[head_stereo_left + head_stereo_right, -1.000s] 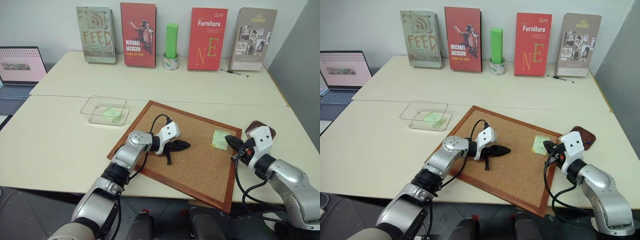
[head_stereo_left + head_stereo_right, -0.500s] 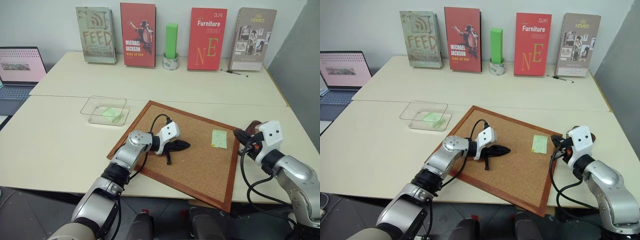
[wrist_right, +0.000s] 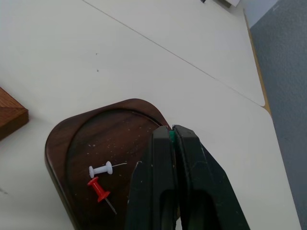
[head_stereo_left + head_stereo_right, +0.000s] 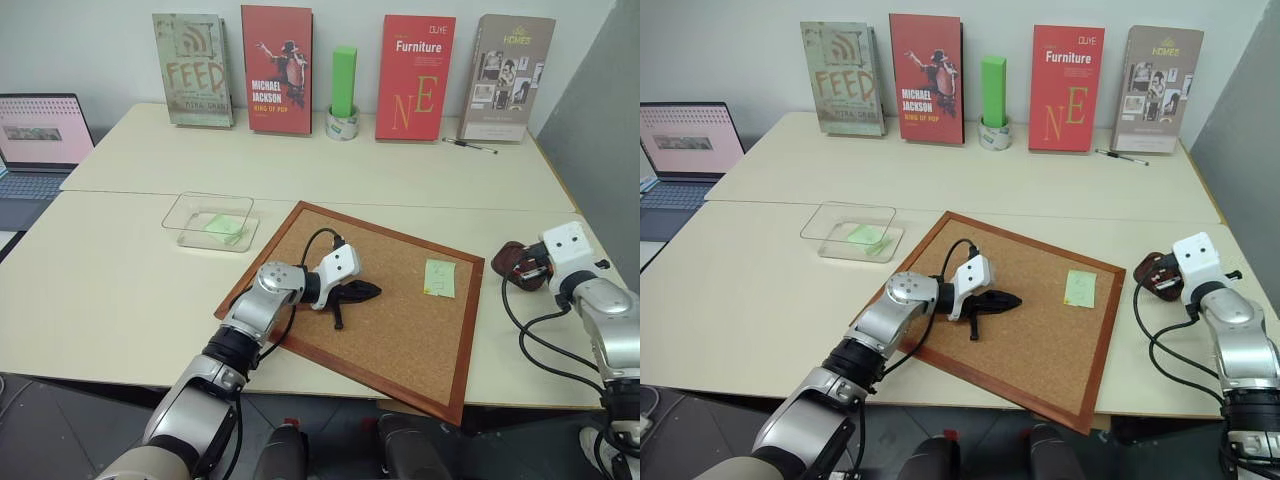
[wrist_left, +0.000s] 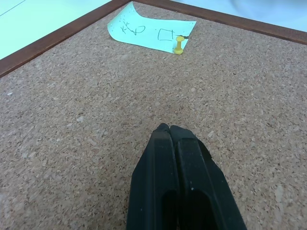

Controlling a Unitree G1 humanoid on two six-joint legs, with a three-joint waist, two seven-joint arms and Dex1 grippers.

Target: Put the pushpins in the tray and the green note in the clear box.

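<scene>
- Since a second ago, the right gripper point(image 4: 522, 266) has swung off the cork board point(image 4: 395, 330) to the tray point(image 4: 508, 259) at the table's right edge; the left gripper point(image 4: 366, 291) has not moved.
- Left eye view: the green note point(image 4: 438, 277) lies on the board, long axis running away from the robot, well apart from the clear box point(image 4: 210, 220), which holds a brighter green paper point(image 4: 224, 225). Book covers read "FEED", "MICHAEL JACKSON", "Furniture" and "HOMES".
- Left wrist view: the left gripper's fingers point(image 5: 180, 187) are pressed together, holding nothing, over bare cork. The note carries a scribble and a drawn square; a yellow pushpin point(image 5: 178, 46) pins one edge.
- Right wrist view: the right gripper's fingers point(image 3: 184, 187) are clamped on a sliver of green point(image 3: 171, 136), too small to identify. They hide part of the tray, where a white pin point(image 3: 102, 169) and a red pin point(image 3: 99, 189) lie nearly touching.
</scene>
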